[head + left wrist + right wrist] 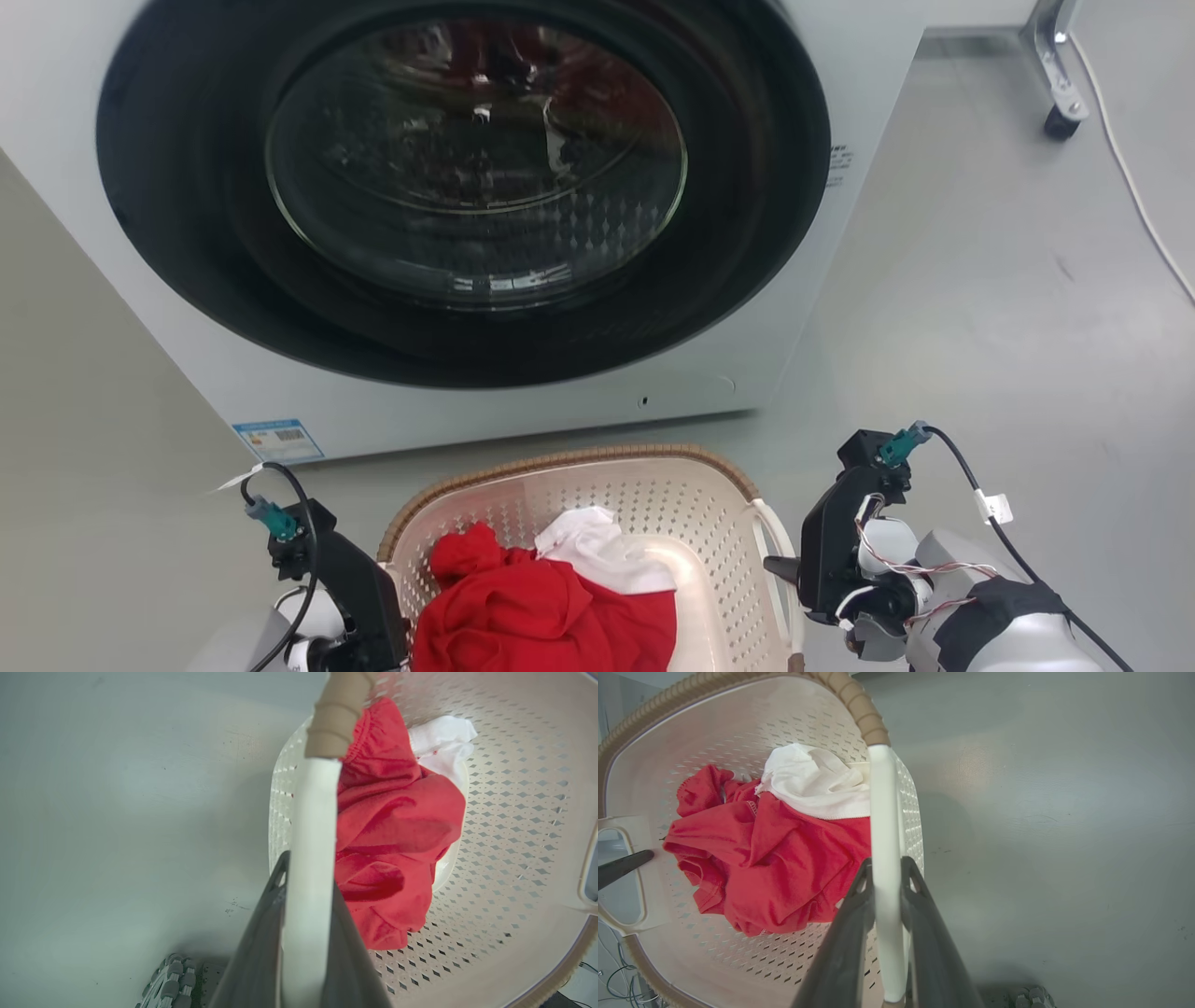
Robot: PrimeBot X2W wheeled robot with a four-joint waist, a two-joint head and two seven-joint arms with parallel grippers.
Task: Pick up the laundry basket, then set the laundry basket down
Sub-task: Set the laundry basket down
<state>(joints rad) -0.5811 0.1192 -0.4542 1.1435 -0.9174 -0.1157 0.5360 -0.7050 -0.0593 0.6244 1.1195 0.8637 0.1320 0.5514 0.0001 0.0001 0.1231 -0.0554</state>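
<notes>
While both hands clamp its white side handles, the basket (579, 459) is just before the washer (840, 308), between the two arms. The left hand (308, 868) has its dark fingers shut tight on the left handle (312, 812). The right hand (887, 861) pinches the right handle (882, 802) the same way, with no gap showing on either side of the bar.

Inside the basket lie a crumpled red garment (541, 616) and a white cloth (602, 551) resting against it.

The grasp, the first part of the job, looks done. Whether the basket has left the floor (1027, 327) cannot be told from these views, but the lift is judged to be already done. Setting down remains.

As for writing, a blue-and-white sticker (278, 439) with a barcode sits at the washer's lower left corner, its print too small to read. A few lines of small print (839, 164) beside the door rim are equally illegible. A blank-looking white tag (995, 507) hangs on the right arm's cable. No brand name can be made out.
</notes>
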